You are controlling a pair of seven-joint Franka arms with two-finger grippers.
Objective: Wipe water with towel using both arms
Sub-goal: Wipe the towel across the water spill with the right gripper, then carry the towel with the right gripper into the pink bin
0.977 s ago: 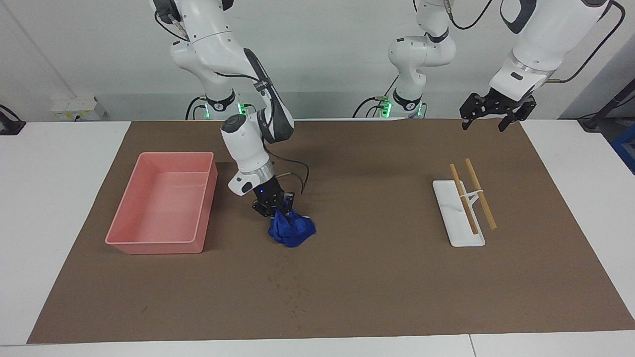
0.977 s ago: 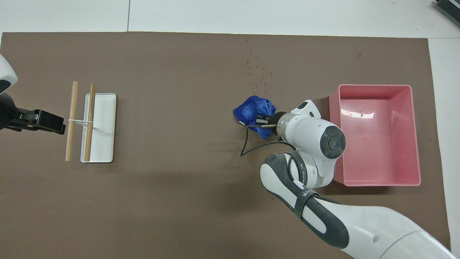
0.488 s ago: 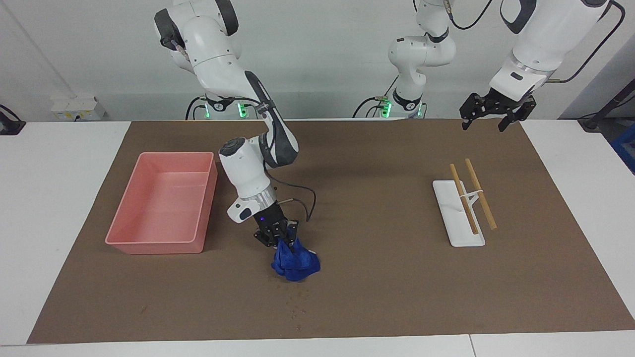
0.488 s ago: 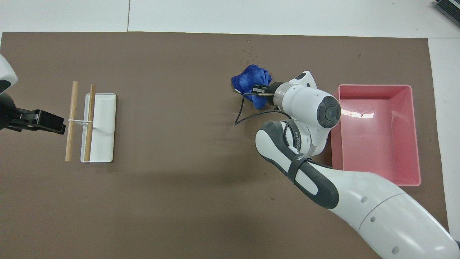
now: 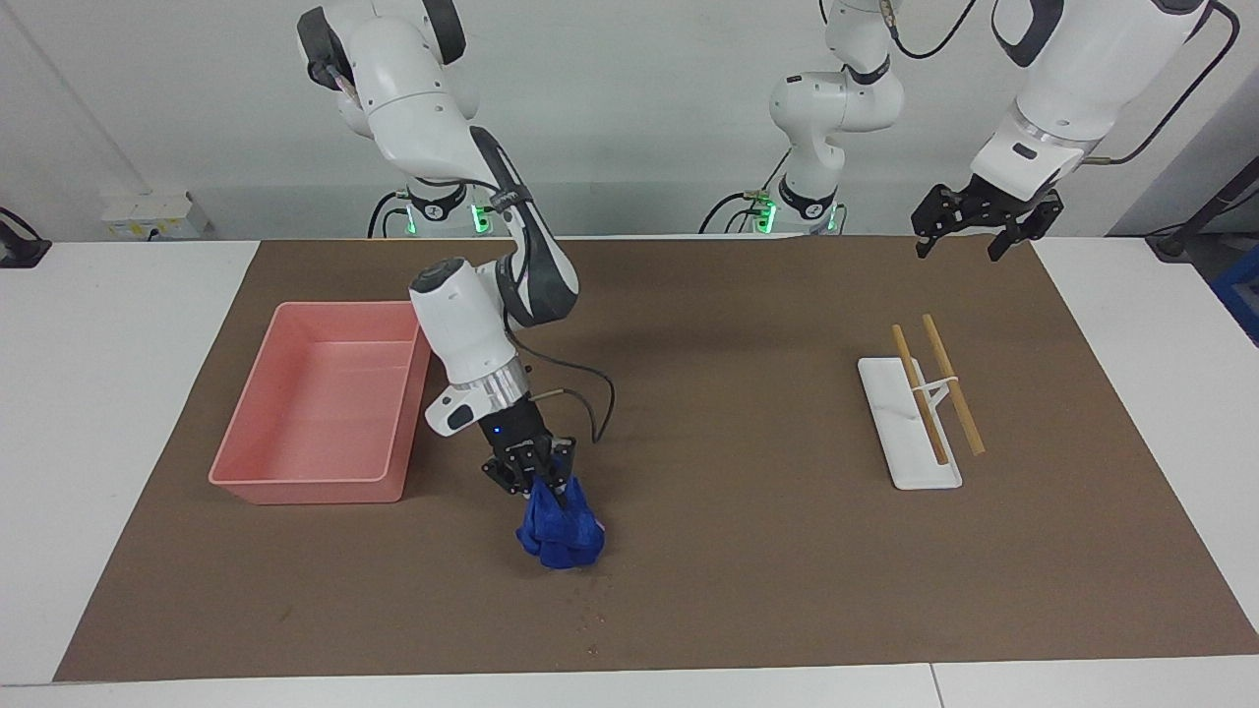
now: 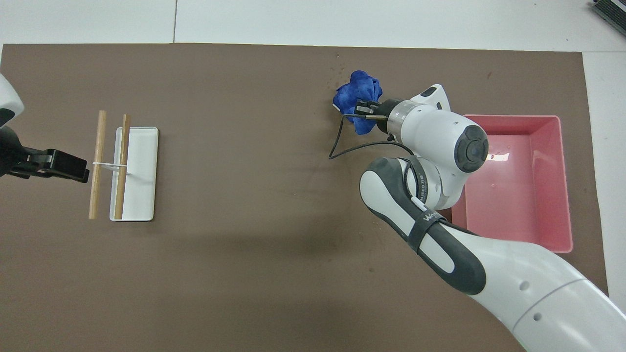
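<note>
Our right gripper [image 5: 547, 483] has its fingers pinched on the top of the royal-blue fuzzy towel [image 5: 560, 531], which hangs bunched below them and is lifted clear of the brown mat [image 5: 748, 551]. Dark water specks [image 5: 588, 621] lie just farther from the robots than the lump. Our left gripper [image 5: 985, 222], claws spread, waits over the mat's edge.

Table [image 5: 118, 413]: white — carries a brown mat [image 5: 748, 551].
Mat: pink tray [image 5: 246, 487], towel [image 5: 561, 531] beside the tray, white plate [image 5: 885, 408] well apart from it.
</note>
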